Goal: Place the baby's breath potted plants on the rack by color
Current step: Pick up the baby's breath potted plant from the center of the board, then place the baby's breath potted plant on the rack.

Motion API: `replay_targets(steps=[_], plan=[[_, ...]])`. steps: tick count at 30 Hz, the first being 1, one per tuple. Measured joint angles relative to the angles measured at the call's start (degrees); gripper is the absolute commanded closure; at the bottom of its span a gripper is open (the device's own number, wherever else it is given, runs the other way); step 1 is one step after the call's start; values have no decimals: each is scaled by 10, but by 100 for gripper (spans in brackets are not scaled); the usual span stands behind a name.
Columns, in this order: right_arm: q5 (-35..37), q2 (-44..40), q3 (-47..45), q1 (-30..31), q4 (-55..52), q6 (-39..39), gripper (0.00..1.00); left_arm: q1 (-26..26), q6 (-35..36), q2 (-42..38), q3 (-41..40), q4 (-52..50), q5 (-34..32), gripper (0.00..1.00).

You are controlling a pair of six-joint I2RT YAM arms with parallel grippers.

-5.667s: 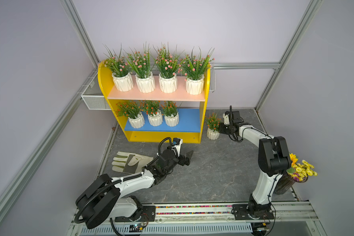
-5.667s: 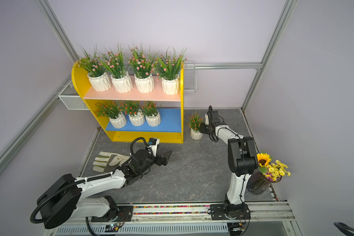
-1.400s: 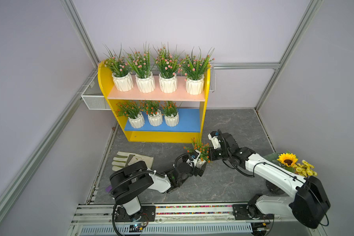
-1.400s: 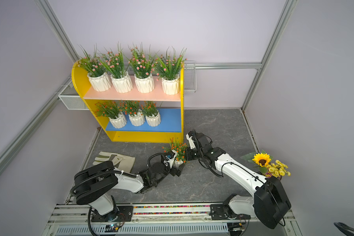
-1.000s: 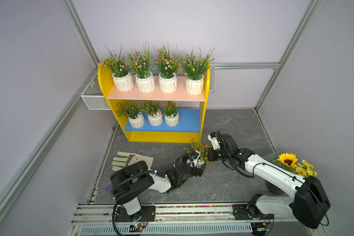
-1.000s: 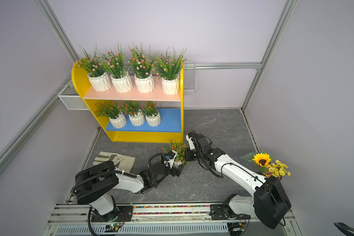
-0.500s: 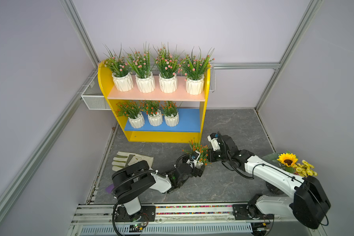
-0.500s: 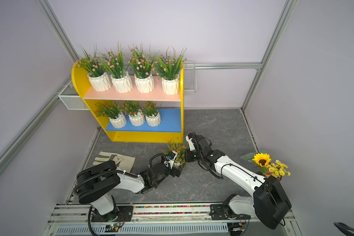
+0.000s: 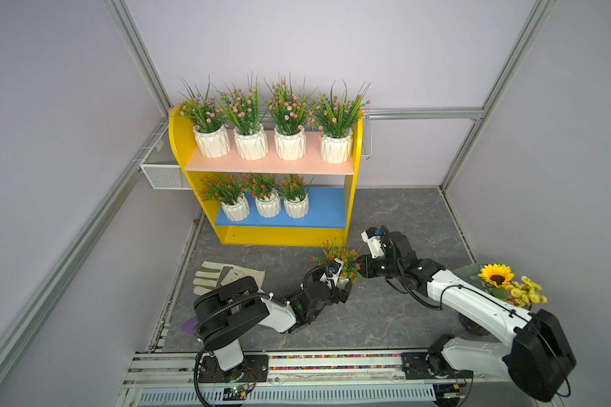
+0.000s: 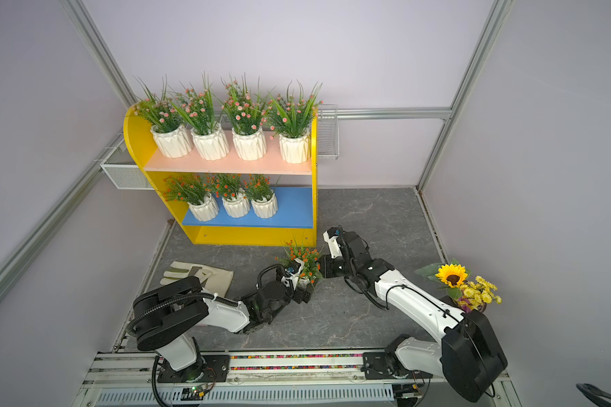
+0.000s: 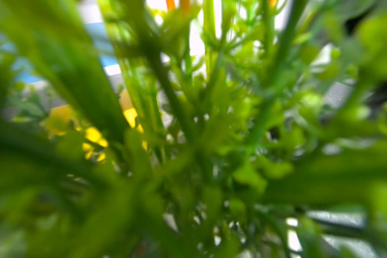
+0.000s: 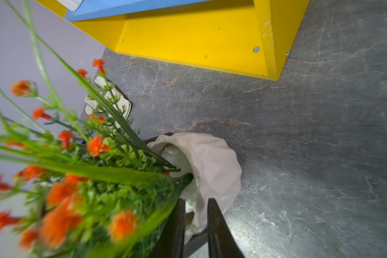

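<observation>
The right pincer straddles the rim of the orange plant's white pot, one finger inside and one outside, with a narrow gap between them; I cannot tell whether they pinch the rim. The left pincer reaches in from the near left with its jaws wide around the same pot. Its fingers sit against the pot's walls, gripping it, and its wrist view is filled with blurred green sprigs. The plant is upright at the bench, just near of the rack's right side panel, between the two pincers. Three orange plants stand in a row on the left part of the rack's blue lower shelf. Four pink plants line the pink upper shelf. A glove lies on the bench to the left. A sunflower bouquet stands at the right.
</observation>
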Motion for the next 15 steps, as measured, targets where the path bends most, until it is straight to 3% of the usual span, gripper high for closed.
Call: replay_targets(steps=[8,15], plan=[[5,-77,-16,-46,-24,-5,70,5,0,-2,0,-24,-4,58],[15,-115,-40,-76,-53,-9,69,35,-9,-38,18,-104,0,59]])
